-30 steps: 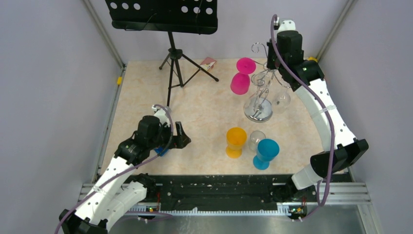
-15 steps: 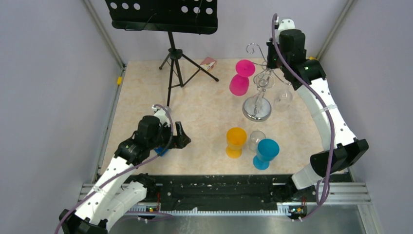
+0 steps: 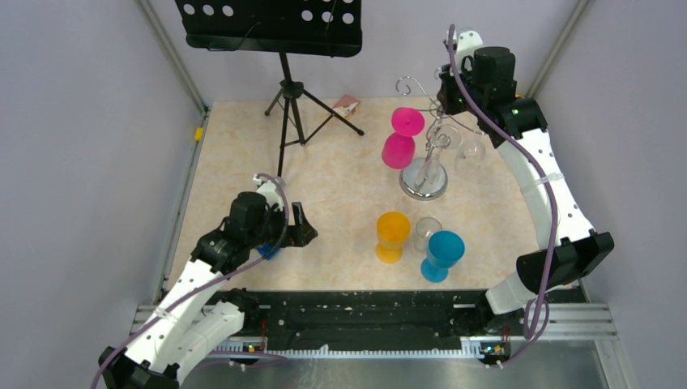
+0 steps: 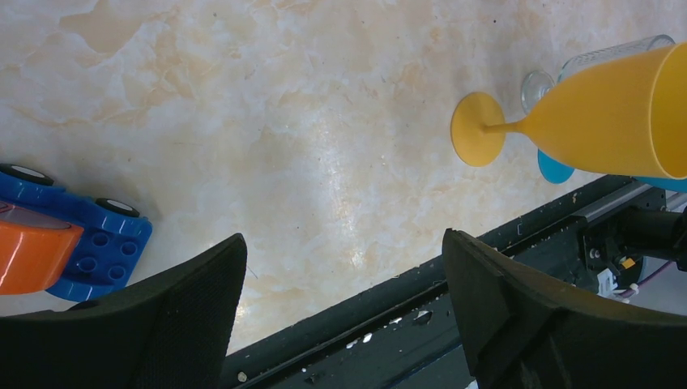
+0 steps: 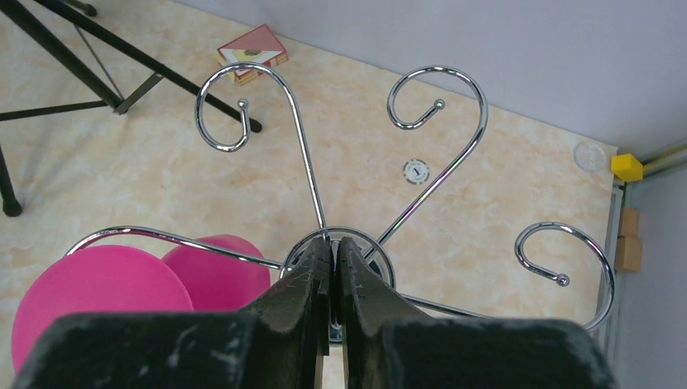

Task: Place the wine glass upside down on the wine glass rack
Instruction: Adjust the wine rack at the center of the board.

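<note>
**Right Arm Had the Rack; the Standing Glasses Lay Nearer the Left**

The right gripper (image 5: 332, 243) was at the far right of the table (image 3: 340, 178). Its jaws were pressed together at the hub of the wine glass rack (image 3: 423, 185), where the curled hook arms meet, and it appeared to be pinching the top of the stem. The rack looked tilted in the top view. A pink glass (image 3: 399, 148) hung upside down at its 9 o'clock side, and a clear glass (image 3: 470, 150) hung at its 3 o'clock side. Several hooks were bare.

Three glasses stood upright and close together at about 6 o'clock from the rack's base: an orange glass (image 3: 392, 235), a second clear glass (image 3: 426, 232) and a blue glass (image 3: 443, 253). Their long axes were vertical with the mouths up, so any of them would need turning over before it could hang.

The left gripper (image 4: 342, 239) had its jaws wide apart and held nothing. It was low over the table beside a blue toy car (image 4: 89, 235). In the top view the orange glass lay at roughly 3 o'clock from it, with nothing in between. The left arm was the nearer and freer one for the next glass, and the rack was at about 1 o'clock from that glass.
</note>
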You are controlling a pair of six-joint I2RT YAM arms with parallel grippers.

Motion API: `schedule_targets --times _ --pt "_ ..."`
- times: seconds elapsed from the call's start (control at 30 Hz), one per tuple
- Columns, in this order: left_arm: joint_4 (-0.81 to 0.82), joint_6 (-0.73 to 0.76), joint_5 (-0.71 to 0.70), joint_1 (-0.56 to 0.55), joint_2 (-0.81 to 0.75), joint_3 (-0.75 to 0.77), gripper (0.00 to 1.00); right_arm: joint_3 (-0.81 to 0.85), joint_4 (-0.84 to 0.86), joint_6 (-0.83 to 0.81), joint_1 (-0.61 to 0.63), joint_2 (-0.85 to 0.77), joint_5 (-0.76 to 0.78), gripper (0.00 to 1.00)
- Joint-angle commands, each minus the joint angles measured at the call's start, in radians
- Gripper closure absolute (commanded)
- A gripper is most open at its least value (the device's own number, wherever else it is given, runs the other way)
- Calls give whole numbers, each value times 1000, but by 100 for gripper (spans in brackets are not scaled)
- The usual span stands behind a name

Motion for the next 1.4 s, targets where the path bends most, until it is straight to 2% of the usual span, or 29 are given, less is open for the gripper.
schedule_targets --times 0.0,0.57,1.0,1.13,1.3,1.33,1.37 --pt "27 -3 -11 4 2 8 7 31 30 -76 1 -12 -115 100" --pt "26 -5 -16 4 1 9 7 143 -53 -141 -77 63 -413 100" --pt "23 -5 -23 2 -3 8 7 216 -103 -235 -83 140 -562 100" --pt "25 -5 -22 3 -2 8 7 224 -107 -254 -92 158 -566 100" --pt "28 -5 -24 3 1 8 7 160 -11 -176 -94 124 -417 100" --pt "28 -5 -24 3 0 8 7 138 17 -161 -94 112 -391 98" --pt "28 -5 -24 2 0 8 7 120 41 -146 -94 101 -363 88"
